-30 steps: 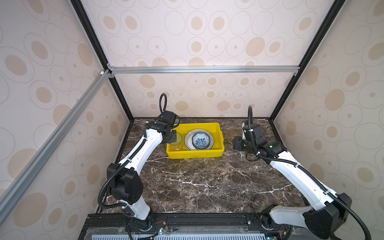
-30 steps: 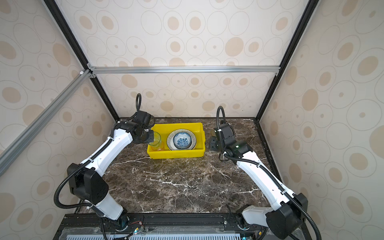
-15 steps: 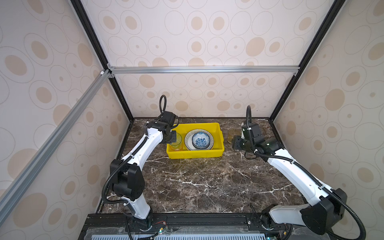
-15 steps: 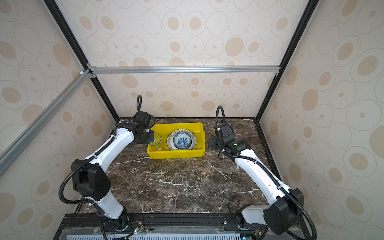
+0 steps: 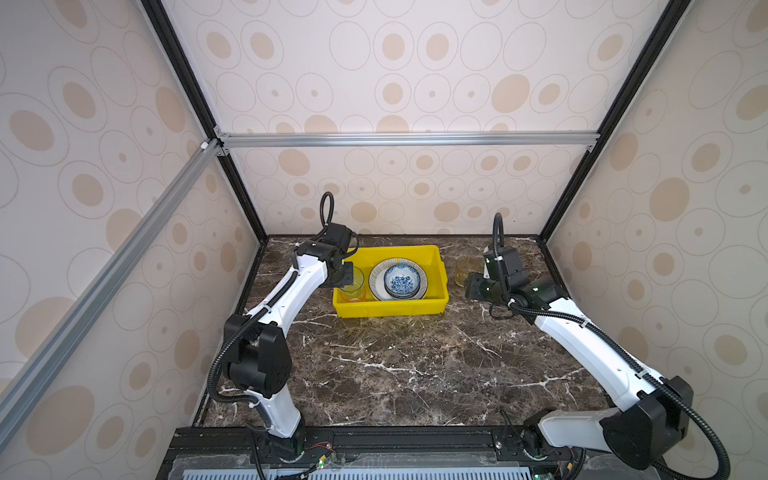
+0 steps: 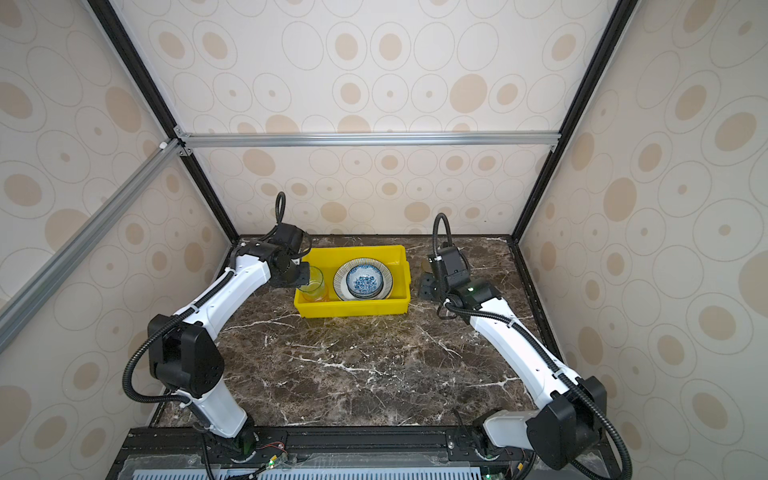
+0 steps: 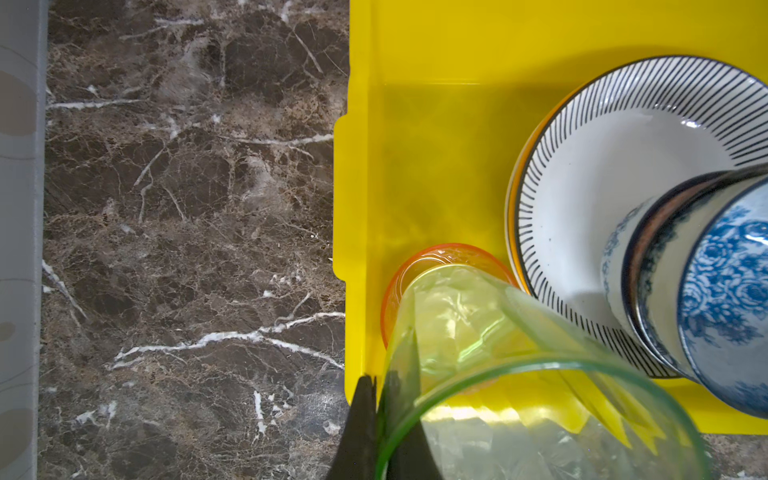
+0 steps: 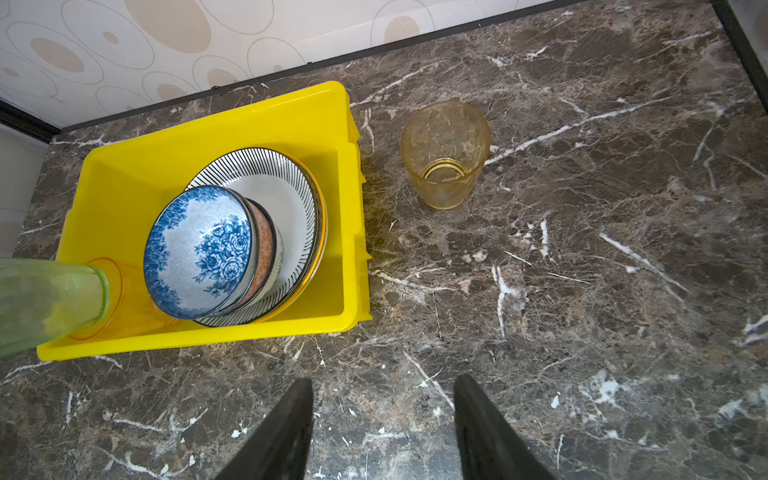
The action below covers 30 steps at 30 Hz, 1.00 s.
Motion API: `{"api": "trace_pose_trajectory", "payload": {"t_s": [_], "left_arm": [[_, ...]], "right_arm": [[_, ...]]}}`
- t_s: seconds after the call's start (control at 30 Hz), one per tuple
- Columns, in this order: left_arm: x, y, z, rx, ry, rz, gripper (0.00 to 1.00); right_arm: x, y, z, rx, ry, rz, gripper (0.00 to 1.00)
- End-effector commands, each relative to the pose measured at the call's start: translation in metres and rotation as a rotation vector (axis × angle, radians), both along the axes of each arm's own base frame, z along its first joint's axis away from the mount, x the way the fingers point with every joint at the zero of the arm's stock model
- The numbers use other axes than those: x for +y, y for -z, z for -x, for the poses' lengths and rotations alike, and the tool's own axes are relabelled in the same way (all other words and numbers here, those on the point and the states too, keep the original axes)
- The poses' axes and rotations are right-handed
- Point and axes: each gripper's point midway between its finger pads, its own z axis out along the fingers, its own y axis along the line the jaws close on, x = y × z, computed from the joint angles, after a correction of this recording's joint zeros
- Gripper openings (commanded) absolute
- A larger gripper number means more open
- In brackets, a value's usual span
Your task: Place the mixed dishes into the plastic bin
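Note:
The yellow plastic bin (image 5: 390, 309) (image 6: 353, 309) stands at the back middle of the table. In it lies a striped-rim plate (image 5: 420, 275) (image 8: 299, 195), with a blue-floral bowl (image 5: 401, 280) (image 8: 199, 249) stacked on other bowls on top. My left gripper (image 7: 384, 386) (image 5: 345, 279) is shut on the wall of a green cup (image 7: 478, 332) (image 8: 45, 299). That cup is tilted, and its lower end is in the mouth of an orange cup (image 7: 436, 257) at the bin's left end. An amber cup (image 8: 446, 153) (image 5: 464, 270) stands upright on the table right of the bin. My right gripper (image 8: 383, 380) (image 5: 471, 286) is open and empty, just short of it.
The dark marble table (image 5: 415, 374) is closed in by patterned walls at the back and on both sides. The bin (image 7: 436, 62) sits close to the back wall, and black frame posts stand in the back corners.
The right arm has shifted slightly, its gripper staying by the amber cup. The left gripper has lowered the green cup a little.

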Motion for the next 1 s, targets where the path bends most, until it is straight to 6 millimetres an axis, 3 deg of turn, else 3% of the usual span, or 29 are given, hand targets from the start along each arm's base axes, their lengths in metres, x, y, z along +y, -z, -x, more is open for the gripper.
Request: {"api": "trace_pose_trajectory", "payload": {"t_s": [0.0,0.97], "left_arm": [[0.006,0.003,-0.004,0.011,0.005,-0.022,0.00],[0.007,0.040,0.004,0.105,-0.010,-0.026,0.00]], "right_arm": [[-0.004,0.002,0.002,-0.001,0.018,-0.012,0.57],[-0.009,0.003,0.003,0.002,0.016,-0.020,0.57]]}}
